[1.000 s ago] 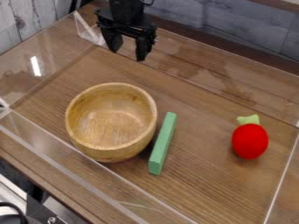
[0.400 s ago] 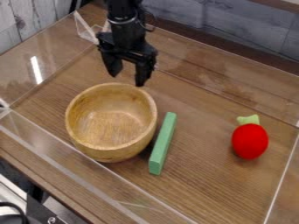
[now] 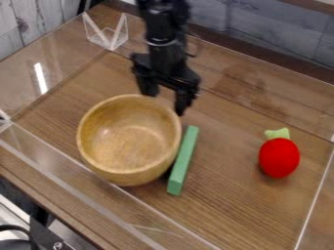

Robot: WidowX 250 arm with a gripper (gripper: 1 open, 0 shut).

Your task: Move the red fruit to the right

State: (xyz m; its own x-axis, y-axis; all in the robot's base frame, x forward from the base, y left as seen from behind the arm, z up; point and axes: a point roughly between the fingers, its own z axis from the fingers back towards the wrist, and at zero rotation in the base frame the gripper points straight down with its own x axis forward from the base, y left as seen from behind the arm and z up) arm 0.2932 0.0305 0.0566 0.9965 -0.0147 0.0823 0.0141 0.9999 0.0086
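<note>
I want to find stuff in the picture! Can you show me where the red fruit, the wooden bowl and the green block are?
red fruit (image 3: 278, 157), camera view, on the middle of its round red body.
wooden bowl (image 3: 94, 159), camera view, on its left rim.
green block (image 3: 183, 159), camera view, on the middle of its flat top.

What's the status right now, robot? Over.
Gripper open, empty, above the wooden bowl's far rim. Red fruit untouched, on the table at right. Green block lies between bowl and fruit. Over.
</note>
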